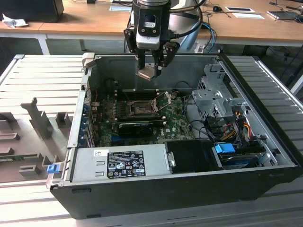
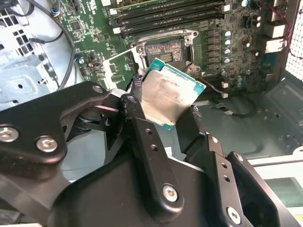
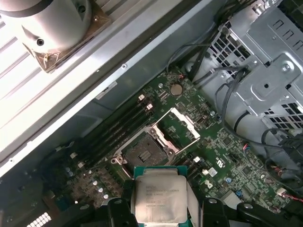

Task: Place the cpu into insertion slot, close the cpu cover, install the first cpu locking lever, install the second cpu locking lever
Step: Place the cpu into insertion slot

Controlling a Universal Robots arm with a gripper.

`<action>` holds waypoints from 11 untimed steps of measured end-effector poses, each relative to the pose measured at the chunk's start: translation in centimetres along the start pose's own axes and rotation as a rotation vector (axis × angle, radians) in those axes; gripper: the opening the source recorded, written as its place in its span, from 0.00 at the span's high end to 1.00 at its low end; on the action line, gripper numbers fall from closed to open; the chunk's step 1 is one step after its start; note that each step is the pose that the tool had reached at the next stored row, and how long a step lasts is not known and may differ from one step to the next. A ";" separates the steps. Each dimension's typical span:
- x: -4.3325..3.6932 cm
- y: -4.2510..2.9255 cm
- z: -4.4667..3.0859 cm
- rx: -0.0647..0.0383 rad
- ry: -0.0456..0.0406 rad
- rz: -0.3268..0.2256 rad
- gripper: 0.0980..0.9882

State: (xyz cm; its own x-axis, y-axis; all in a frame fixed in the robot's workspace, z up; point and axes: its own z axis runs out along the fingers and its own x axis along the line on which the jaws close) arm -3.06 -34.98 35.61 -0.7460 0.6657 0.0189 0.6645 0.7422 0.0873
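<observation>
My gripper (image 1: pixel 151 71) hangs above the open computer case, shut on the cpu (image 1: pixel 146 73), a flat square chip with a grey metal top. In both wrist views the cpu (image 2: pixel 170 97) (image 3: pixel 158 196) sits clamped by its edges between the black fingers (image 2: pixel 136 90), tilted. The insertion slot (image 1: pixel 140 108) (image 2: pixel 164 51) (image 3: pixel 142 150) lies bare on the green motherboard, below the chip and apart from it. The cpu cover (image 3: pixel 182 126) (image 1: pixel 164 100) stands swung open beside the slot.
Long black memory slots (image 2: pixel 165 16) run along one side of the socket, with a black graphics card (image 1: pixel 136 126) on the other. A power supply (image 1: pixel 118 163), a metal drive cage (image 1: pixel 214 94) and cables (image 1: pixel 229 128) fill the case. Grey fixtures (image 1: pixel 38 120) stand at the exterior view's left.
</observation>
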 end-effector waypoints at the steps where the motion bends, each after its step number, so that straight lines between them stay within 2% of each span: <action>1: 0.00 0.00 0.02 0.000 -0.0017 0.020 0.52; 11: -0.01 -0.02 0.20 -0.003 -0.0152 0.174 0.52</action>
State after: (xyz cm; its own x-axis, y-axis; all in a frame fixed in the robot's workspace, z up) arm -3.06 -34.98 35.41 -0.6193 0.7850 0.0189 0.7831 0.6157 0.0871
